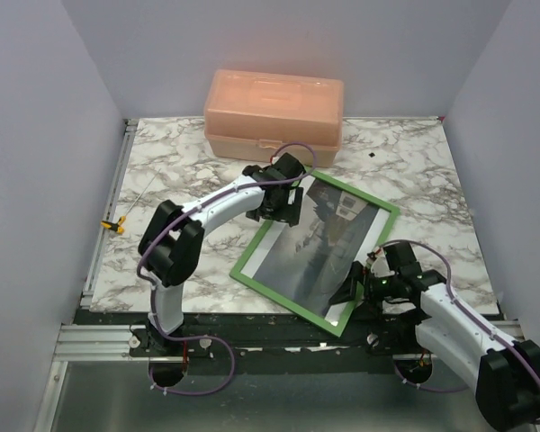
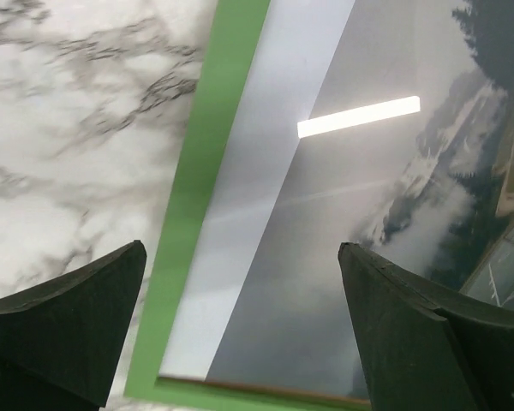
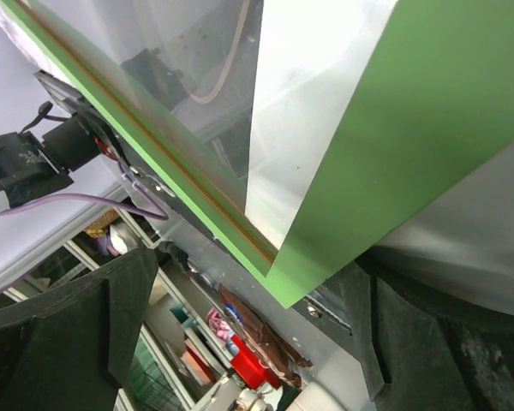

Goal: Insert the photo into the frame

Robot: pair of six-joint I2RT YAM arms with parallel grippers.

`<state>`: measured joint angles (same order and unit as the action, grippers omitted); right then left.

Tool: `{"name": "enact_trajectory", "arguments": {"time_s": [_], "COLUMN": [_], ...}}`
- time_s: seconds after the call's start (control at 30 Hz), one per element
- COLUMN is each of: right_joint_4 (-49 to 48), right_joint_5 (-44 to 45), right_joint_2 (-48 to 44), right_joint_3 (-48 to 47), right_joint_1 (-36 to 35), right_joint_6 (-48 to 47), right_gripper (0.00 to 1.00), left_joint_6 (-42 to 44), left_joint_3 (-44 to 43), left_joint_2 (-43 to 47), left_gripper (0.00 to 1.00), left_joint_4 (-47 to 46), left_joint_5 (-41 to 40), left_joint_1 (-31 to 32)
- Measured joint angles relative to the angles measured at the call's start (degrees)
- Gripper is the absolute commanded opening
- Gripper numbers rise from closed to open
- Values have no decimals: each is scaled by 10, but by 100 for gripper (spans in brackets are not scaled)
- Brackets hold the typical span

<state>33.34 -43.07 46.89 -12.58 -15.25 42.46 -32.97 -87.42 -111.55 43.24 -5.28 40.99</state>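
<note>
The green frame lies diagonally on the marble table with the photo inside its opening, picture side up. My left gripper hovers over the frame's far left edge. In the left wrist view it is open, with the frame's green edge and the photo's white border and grey clouds between its fingers. My right gripper is at the frame's near corner. In the right wrist view it is open, and the frame's green corner with the photo pokes between its fingers.
A peach plastic box stands at the back, just beyond the left gripper. A small yellow clip sits on the left rail. The frame's near corner overhangs the table's front edge. Grey walls close in the left and right sides.
</note>
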Motion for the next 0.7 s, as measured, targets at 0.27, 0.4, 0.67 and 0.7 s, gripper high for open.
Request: {"name": "enact_trajectory", "arguments": {"time_s": [0.27,0.4,0.67,0.7], "right_joint_4": [-56,-65,-33,-30], "right_joint_5": [2,15,86,97], "right_joint_2": [20,60,147,147], "right_joint_3": [-14,-43,-115,-118], "right_joint_1": [-42,-64,-80,-80], "right_joint_6": [33,35,-12,-14], "right_gripper": [97,100,100,100], "left_joint_6": [-4,-38,-132,-143], "left_joint_3": [76,211,434,449], "left_joint_2": [180,289,406,416], "left_gripper": [99,97,95,94], "left_joint_4": [52,11,-60,-66], "left_joint_5": [-61,-9,87,90], "left_joint_1": [7,5,5,5]}}
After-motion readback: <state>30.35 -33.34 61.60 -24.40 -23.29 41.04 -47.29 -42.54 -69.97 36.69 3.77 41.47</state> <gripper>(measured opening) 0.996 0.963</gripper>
